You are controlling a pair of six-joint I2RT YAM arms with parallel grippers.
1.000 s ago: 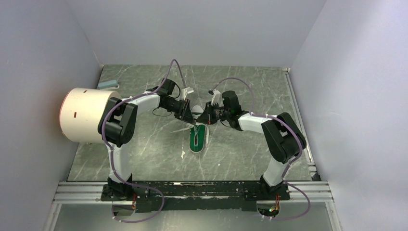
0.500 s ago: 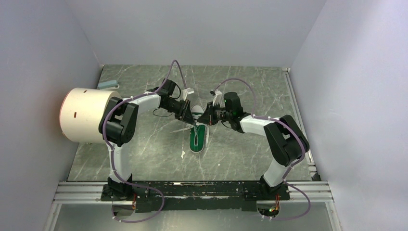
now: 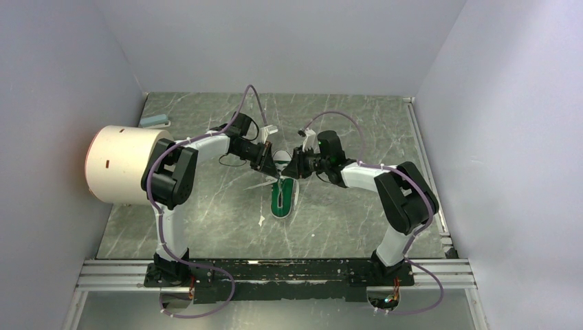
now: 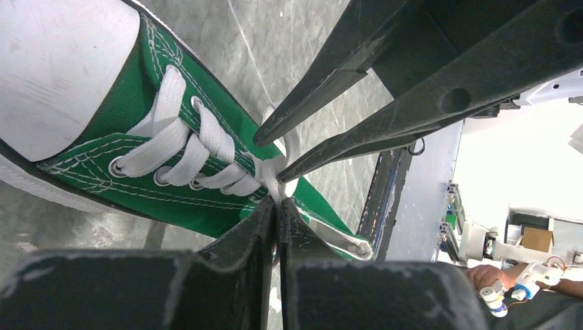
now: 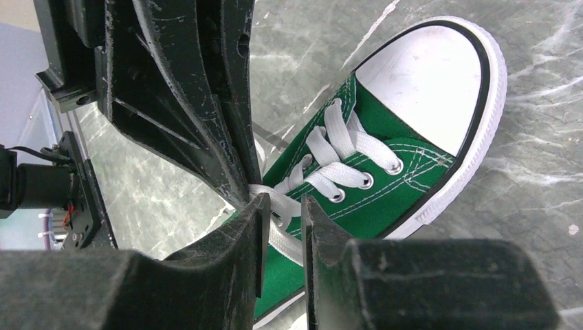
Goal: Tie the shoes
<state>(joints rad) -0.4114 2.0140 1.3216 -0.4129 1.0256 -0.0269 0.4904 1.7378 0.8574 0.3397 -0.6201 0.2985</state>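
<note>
While clenching limp, likely slippery laces in left tool and gaping with right tool, pinch near eyelets of light shoe.

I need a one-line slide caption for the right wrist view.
Right gripper, jaws parted around the white lace, faces the left gripper pinching that lace above the green sneaker.
</note>
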